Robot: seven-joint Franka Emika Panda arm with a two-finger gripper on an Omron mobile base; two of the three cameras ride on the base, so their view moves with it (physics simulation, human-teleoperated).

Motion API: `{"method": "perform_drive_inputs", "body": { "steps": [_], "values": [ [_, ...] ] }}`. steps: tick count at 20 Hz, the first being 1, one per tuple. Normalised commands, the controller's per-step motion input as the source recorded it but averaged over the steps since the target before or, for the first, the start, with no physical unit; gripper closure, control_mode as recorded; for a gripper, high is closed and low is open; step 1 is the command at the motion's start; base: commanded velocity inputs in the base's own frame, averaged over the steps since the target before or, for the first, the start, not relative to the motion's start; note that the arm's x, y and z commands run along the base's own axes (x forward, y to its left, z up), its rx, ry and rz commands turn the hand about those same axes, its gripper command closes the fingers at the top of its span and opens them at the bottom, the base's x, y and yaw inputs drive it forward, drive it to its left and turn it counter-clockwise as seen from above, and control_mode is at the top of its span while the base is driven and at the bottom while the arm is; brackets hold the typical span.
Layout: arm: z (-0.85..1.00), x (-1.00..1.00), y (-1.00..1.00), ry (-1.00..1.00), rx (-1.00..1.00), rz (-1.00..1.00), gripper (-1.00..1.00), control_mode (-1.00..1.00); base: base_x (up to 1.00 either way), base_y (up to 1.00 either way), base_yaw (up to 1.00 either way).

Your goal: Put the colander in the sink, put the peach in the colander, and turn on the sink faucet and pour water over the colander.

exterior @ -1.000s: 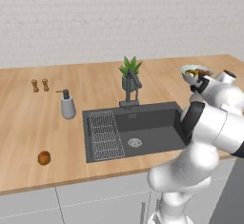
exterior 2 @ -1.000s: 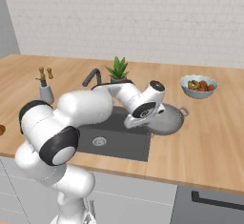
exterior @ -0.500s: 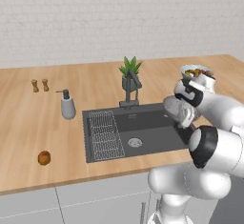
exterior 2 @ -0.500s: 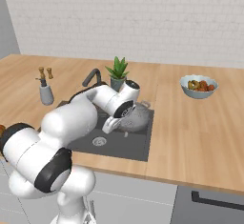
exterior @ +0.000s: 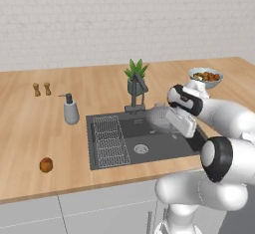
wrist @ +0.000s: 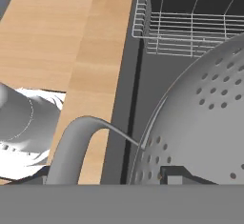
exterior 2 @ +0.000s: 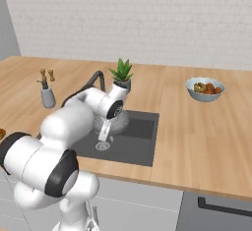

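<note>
My gripper (exterior: 171,122) is shut on the rim of the colander (exterior: 158,117), a round light-grey metal bowl dotted with holes. It hangs tilted over the right half of the dark sink (exterior: 124,151), just in front of the angular faucet (exterior: 138,94). From the right base view the colander (exterior 2: 121,122) sits behind the hand, above the sink (exterior 2: 140,146). In the hand view the colander (wrist: 209,118) looms at the right with its looped handle (wrist: 71,149) at the left and one fingertip (wrist: 173,176) at its rim. The peach (exterior: 46,165) lies on the counter left of the sink.
A wire rack (exterior: 109,141) occupies the sink's left part. A soap dispenser (exterior: 70,110) and two small shakers (exterior: 41,89) stand at the left. A potted plant (exterior: 135,76) sits behind the faucet, and a fruit bowl (exterior: 205,76) at the far right.
The arm has swung left, carrying the colander from the counter right of the sink to above the basin. The peach has not moved.
</note>
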Motion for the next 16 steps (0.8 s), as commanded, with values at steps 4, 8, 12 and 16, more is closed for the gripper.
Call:
{"method": "perform_drive_inputs", "body": {
  "steps": [4,8,12,16],
  "values": [
    [-0.16,0.07,0.35,0.06,0.00,0.06,1.00,-1.00,0.00,0.00,0.00],
    [-0.34,0.00,0.42,0.06,0.00,0.00,1.00,-1.00,0.00,0.00,0.00],
    [-0.54,0.00,0.40,0.02,0.00,0.00,1.00,-1.00,0.00,0.00,0.00],
    [-0.60,0.00,0.30,0.00,0.00,0.01,1.00,-1.00,0.00,0.00,0.00]
  ]
}}
